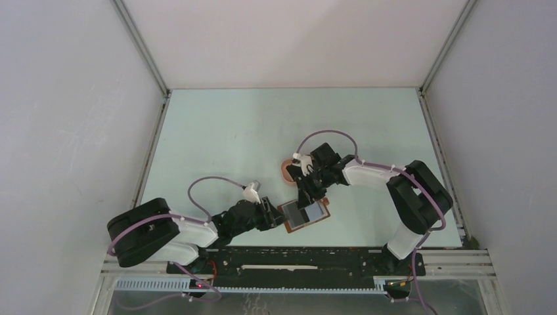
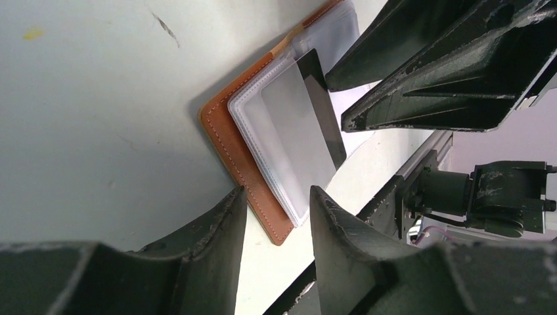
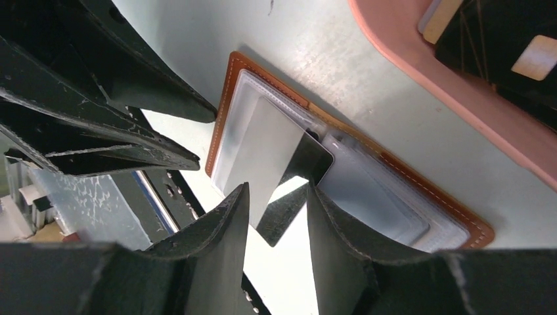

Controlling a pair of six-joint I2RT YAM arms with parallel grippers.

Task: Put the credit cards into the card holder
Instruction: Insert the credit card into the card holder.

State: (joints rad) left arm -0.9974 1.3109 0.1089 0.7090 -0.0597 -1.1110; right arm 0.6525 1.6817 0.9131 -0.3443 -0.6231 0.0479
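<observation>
The card holder [image 1: 303, 214] lies open near the table's front edge, brown leather with clear pockets; it also shows in the left wrist view [image 2: 226, 141] and the right wrist view [image 3: 226, 98]. A black credit card [image 3: 292, 193] sits tilted, one end in a pocket; it also shows in the left wrist view [image 2: 323, 105]. My right gripper [image 3: 276, 197] is open, its tips either side of the card's free end. My left gripper [image 2: 277, 197] is open at the holder's near corner. More cards [image 3: 506, 46], black and tan, lie in the pink tray [image 3: 407, 59].
The pink oval tray [image 1: 287, 172] sits just behind the card holder, under the right arm. The two grippers are close together over the holder. The metal base rail [image 1: 295, 259] runs along the near edge.
</observation>
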